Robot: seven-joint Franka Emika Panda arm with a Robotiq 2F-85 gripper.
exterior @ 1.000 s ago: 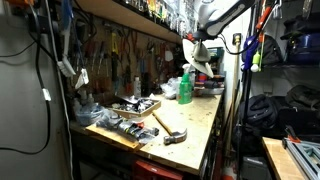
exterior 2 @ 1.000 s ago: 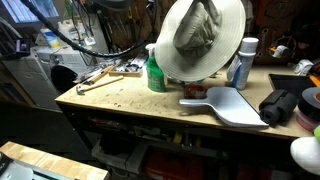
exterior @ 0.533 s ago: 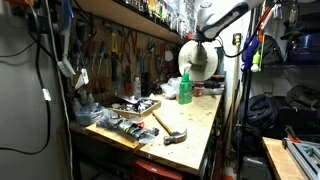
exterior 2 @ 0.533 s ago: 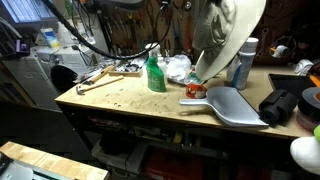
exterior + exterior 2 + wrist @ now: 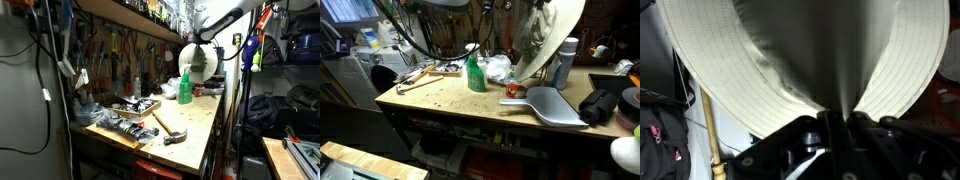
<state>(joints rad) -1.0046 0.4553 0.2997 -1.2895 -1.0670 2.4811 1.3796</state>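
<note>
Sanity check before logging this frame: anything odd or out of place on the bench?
Only the hat: it hangs above the bench, tipped on edge, its crown fabric bunched in the shut gripper. The green bottle stands upright, and the grey scoop and hammer lie flat. No spill visible.

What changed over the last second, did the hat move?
The hat, pinched in the gripper, turned from face-on to edge-on in an exterior view and shifted toward the can, clearing the green bottle. Grip unchanged; bottle, dustpan and hammer stayed put.
</note>
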